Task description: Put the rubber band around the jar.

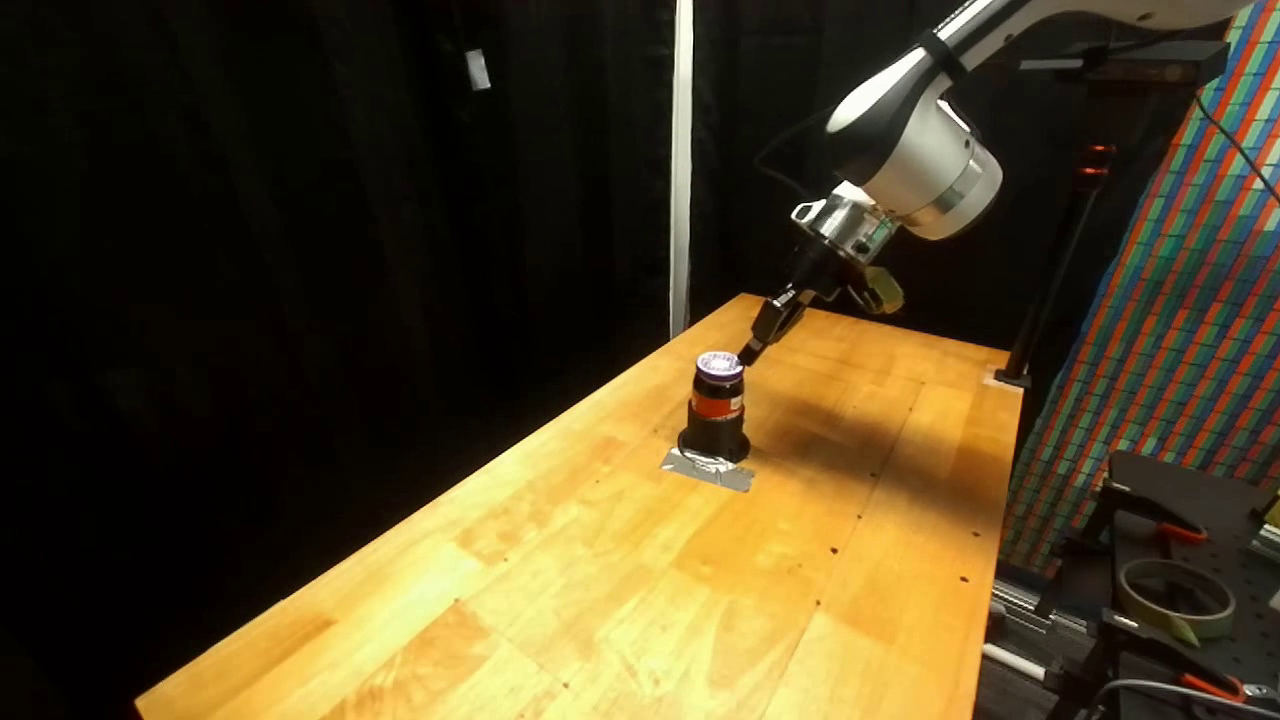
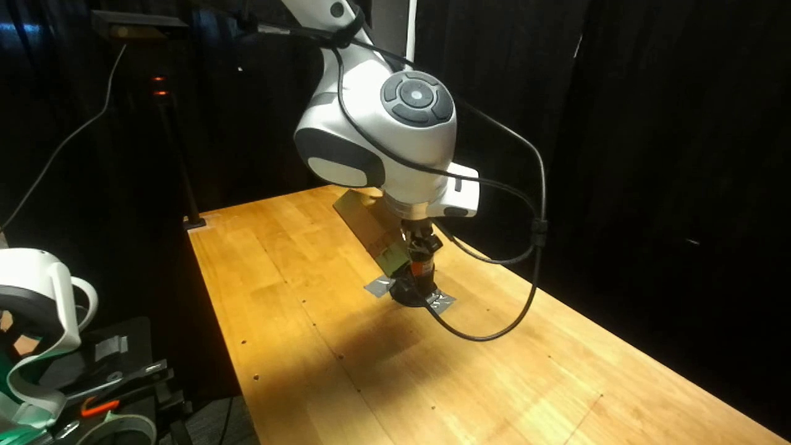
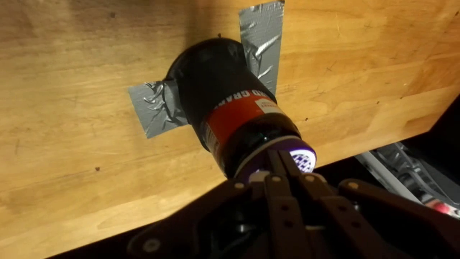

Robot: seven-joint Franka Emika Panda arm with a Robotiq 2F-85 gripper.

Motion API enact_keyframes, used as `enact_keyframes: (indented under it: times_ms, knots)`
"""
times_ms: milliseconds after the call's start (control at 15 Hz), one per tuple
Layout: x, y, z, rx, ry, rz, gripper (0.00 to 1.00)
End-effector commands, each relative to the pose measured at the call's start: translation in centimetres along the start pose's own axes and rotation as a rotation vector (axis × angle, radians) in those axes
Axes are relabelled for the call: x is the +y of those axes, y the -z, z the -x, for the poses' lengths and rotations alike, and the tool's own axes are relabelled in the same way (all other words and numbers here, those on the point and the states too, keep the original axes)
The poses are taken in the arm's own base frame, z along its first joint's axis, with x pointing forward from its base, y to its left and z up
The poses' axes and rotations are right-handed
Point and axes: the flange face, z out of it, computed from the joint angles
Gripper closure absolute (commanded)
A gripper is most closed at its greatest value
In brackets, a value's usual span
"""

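One jar (image 1: 718, 405) is standing upright in a black holder (image 1: 714, 438) on the table (image 1: 640, 580), below the slanting gripper (image 3: 281, 154), its lid (image 1: 719, 366) still on it, just beside the tips — fingers (image 3: 276, 187) resting together, nothing visible between, touch unclear.

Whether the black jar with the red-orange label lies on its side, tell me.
No, the black jar stands upright, its purple lid on top.

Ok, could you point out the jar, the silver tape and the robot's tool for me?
Jar (image 1: 714, 404): in an exterior view, on its red-orange label.
Silver tape (image 3: 262, 40): in the wrist view, on the upper of two strips.
Tool (image 3: 281, 154): in the wrist view, midway between its fingertips.
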Motion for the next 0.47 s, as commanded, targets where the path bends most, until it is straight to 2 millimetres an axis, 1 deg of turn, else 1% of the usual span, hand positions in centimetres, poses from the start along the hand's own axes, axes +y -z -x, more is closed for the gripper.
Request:
enact_keyframes:
  times_ms: [0, 133, 200, 267, 333, 400]
  knots:
    - [0.6, 1.4, 0.3, 0.093, 0.063, -0.053, 0.92]
    - [1.3, 1.8, 0.7, 0.126, 0.075, -0.073, 0.92]
    - [1.6, 1.9, 1.1, 0.117, 0.072, -0.072, 0.87]
    - [2.0, 2.0, 1.5, 0.096, 0.073, -0.081, 0.67]
    - [2.3, 2.0, 2.4, 0.017, 0.054, -0.068, 0.67]
    - [2.3, 2.6, 2.4, -0.016, 0.058, -0.074, 0.60]
